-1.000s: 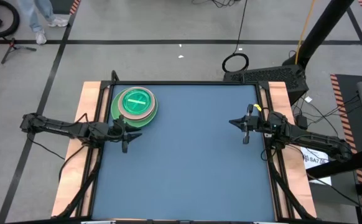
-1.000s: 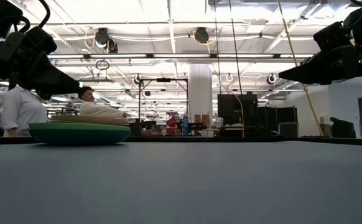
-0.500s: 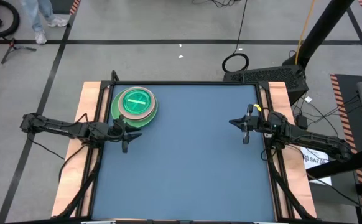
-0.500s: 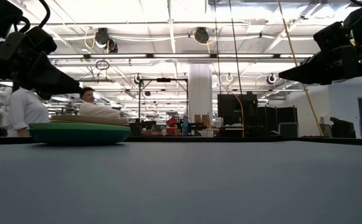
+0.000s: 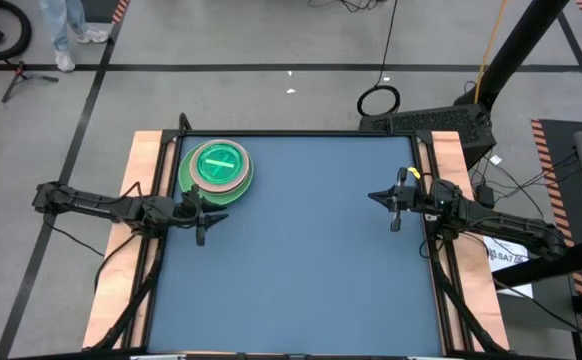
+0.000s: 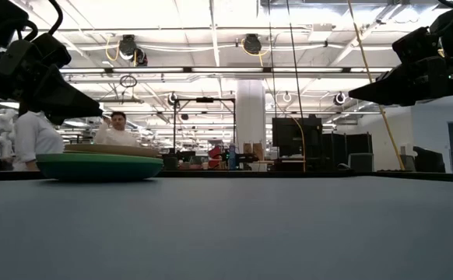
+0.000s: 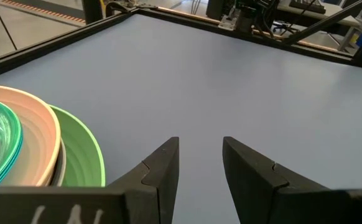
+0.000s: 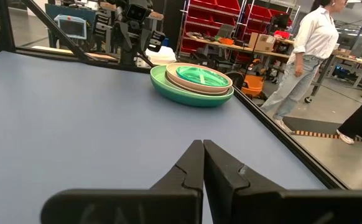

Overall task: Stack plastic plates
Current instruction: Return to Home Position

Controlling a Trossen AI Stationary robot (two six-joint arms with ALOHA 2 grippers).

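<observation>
The plastic plates (image 5: 215, 168) sit in one stack near the table's far left corner: a green plate underneath, cream and pink ones above, a translucent green one on top. The bottom plate rests on the blue table, as the low view shows for the stack (image 6: 99, 164). My left gripper (image 5: 207, 212) hovers open just near-side of the stack, whose edge shows in the left wrist view (image 7: 41, 152) beside the gripper (image 7: 201, 158). My right gripper (image 5: 383, 203) waits shut at the table's right side, far from the stack (image 8: 192, 81); its closed fingers (image 8: 204, 163) point across the table.
The blue table top (image 5: 301, 260) stretches bare between the two arms. Wooden rails and a black frame (image 5: 149, 180) border the table. People stand in the room beyond the table (image 6: 32, 136), and one walks past (image 8: 308, 53) in the right wrist view.
Neither arm has moved and the stack stands as before. Only the people in the room behind the table have shifted.
</observation>
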